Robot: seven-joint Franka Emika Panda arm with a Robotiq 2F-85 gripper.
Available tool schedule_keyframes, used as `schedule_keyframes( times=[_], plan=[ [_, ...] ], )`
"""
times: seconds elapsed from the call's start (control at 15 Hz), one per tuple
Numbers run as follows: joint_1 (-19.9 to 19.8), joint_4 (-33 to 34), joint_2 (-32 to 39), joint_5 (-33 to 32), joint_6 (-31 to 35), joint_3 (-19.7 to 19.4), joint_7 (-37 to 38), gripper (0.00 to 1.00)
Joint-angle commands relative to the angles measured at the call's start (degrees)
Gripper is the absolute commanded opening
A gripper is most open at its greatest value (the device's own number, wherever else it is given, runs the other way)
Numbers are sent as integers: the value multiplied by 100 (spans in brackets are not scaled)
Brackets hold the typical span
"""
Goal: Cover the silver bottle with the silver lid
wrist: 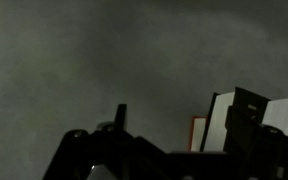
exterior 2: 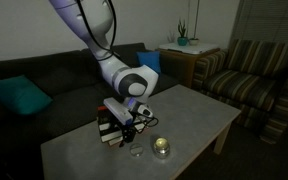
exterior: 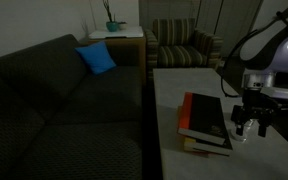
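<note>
Approach to the lid, nothing grasped yet.
Jaws hang wide open and empty beside the book stack [exterior 2: 111,128]; next they likely drop onto the faint silver lid [exterior 2: 136,153] near the silver bottle [exterior 2: 161,148].

A dim living room is shown in both exterior views, with only faint light caught on the back wall [exterior: 54,15] beside the side table [exterior: 119,38]. The sofa [exterior: 54,100] is left in deep shadow, while the pale worktop [exterior: 184,90] is softly lit. A small glint is picked up on the silver bottle [exterior 2: 162,148]. The wrist view is rendered dark, grainy and soft, the hand [wrist: 182,110] reduced to a black silhouette beside the paler page edges of the book stack [wrist: 229,115].
</note>
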Motion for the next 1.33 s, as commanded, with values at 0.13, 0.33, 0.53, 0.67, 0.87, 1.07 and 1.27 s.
schedule_keyframes(
  times=[0.13,0.33,0.53,0.67,0.87,1.07,1.27],
  plan=[
    [-297,979,892,287,-61,98,241,100],
    [-402,1273,1173,317,43,97,338,100],
    [-405,1096,1091,392,482,75,448,100],
    [-342,1114,1104,417,731,36,655,100],
    [-261,1119,1102,410,979,-5,1003,100],
    [-168,1126,1102,414,1091,-108,1518,100],
    [-164,1260,1102,295,382,-158,1763,100]
  ],
)
